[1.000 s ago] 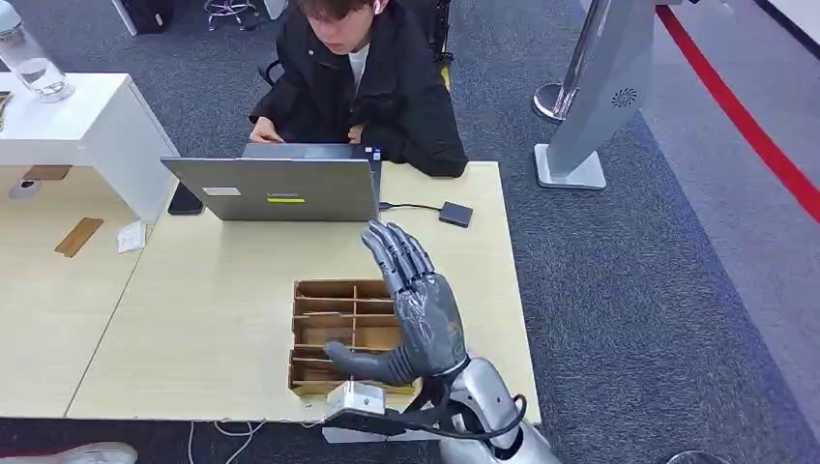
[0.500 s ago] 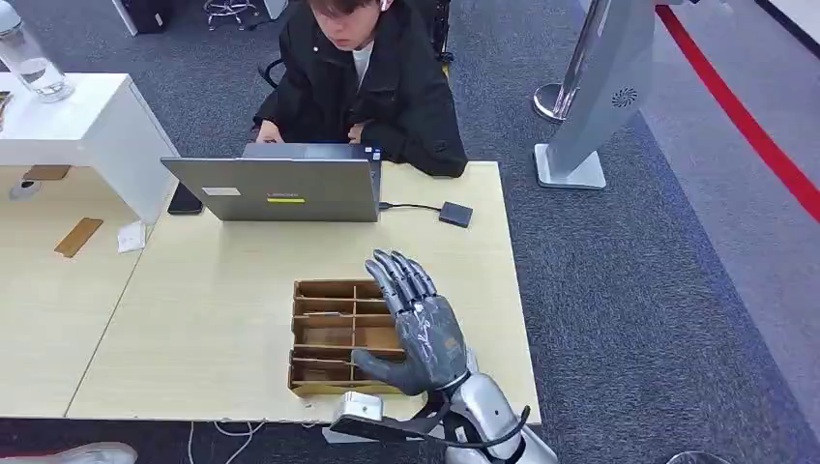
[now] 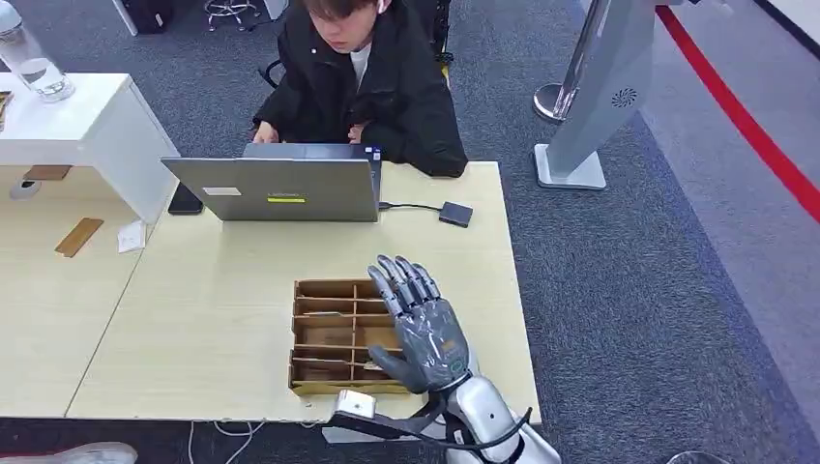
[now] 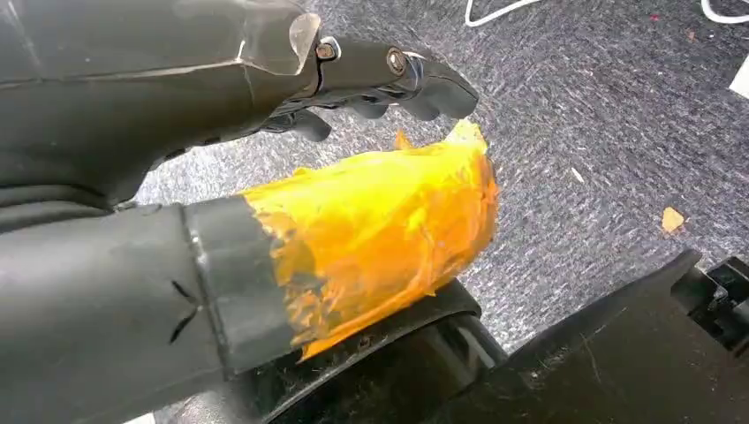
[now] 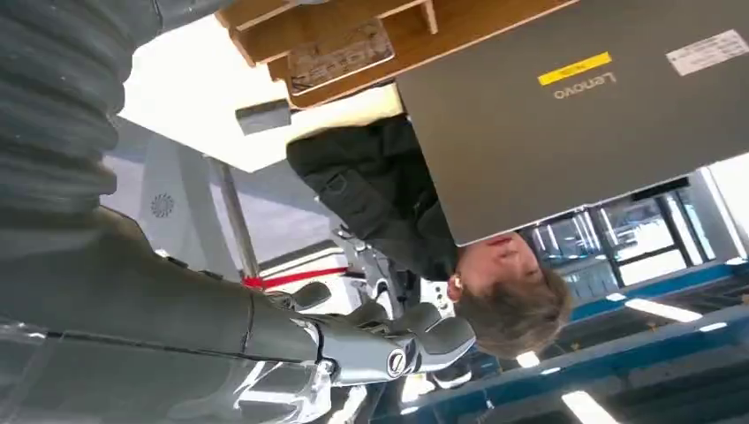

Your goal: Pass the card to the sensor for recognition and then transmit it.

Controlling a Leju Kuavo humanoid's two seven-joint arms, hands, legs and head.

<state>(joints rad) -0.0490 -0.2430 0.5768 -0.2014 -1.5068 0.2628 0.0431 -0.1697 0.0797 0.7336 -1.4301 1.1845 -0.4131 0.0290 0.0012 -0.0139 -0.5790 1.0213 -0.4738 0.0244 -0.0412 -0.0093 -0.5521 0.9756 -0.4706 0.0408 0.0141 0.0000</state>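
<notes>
A wooden divided box (image 3: 329, 333) sits near the front edge of the light table (image 3: 193, 309). My right hand (image 3: 423, 324) hovers over the box's right side. Its fingers are stretched out and spread toward the laptop, the thumb points over the compartments, and it holds nothing. In the right wrist view a flat printed card (image 5: 340, 55) lies in one compartment of the box (image 5: 265, 18). A small dark sensor pad (image 3: 455, 214) lies beside the laptop, joined to it by a cable; it also appears as a grey block (image 5: 263, 116). My left hand (image 4: 371, 79) hangs over grey carpet, its yellow-taped thumb (image 4: 380, 230) apart from the fingers, holding nothing.
An open grey laptop (image 3: 280, 188) stands at the table's far side with a person in a black jacket (image 3: 363, 77) seated behind it. A black phone (image 3: 185, 200) lies left of the laptop. A white stand (image 3: 600, 87) rises on the carpet at the right.
My right hand has drawn back from near the laptop toward me and dropped lower, over the right side of the box. It holds nothing throughout.
</notes>
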